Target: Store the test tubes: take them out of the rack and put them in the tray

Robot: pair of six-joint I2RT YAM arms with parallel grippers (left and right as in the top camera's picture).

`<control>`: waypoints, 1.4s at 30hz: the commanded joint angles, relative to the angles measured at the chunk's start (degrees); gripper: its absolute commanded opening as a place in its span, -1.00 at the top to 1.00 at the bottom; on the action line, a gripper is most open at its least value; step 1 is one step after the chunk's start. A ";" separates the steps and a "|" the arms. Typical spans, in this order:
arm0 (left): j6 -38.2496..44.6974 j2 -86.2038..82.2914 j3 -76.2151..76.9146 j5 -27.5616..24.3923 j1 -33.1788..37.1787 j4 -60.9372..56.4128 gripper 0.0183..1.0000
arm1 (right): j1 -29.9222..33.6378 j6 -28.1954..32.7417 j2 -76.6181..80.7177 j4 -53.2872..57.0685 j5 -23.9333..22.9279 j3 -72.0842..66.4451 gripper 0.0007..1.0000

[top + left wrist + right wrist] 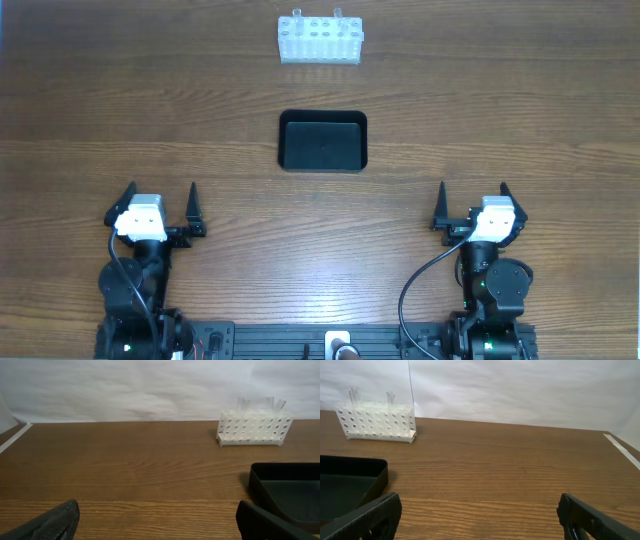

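Observation:
A white perforated rack (pixel 318 41) stands at the far middle of the table with clear test tubes (pixel 296 14) sticking up from it; it also shows as the rack (pixel 254 429) and the rack (pixel 376 423). A black tray (pixel 323 141) lies nearer, in front of the rack, with nothing in it. My left gripper (pixel 161 207) is open near the table's front left. My right gripper (pixel 471 205) is open at the front right. Both are well short of the tray and hold nothing.
The wooden table (pixel 520 110) stretches bare to both sides of the tray and rack. A white wall (pixel 125 385) backs the far edge. Cables and the arm bases (pixel 330 340) line the front edge.

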State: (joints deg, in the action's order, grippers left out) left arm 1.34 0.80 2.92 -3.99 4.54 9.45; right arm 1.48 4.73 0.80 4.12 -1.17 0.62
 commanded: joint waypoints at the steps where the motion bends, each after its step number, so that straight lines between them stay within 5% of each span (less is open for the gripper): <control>1: 0.85 -0.52 0.04 1.07 -0.31 0.63 -1.00 | 0.20 0.07 -0.46 0.15 0.28 -0.33 -0.98; 42: -3.45 -0.59 -0.07 1.55 -0.31 0.28 -1.00 | 0.20 0.07 -0.48 0.15 0.28 -0.33 -0.99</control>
State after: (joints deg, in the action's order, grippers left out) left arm 0.78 0.78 2.92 -3.95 4.54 9.39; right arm 1.48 4.75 0.80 4.12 -1.17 0.62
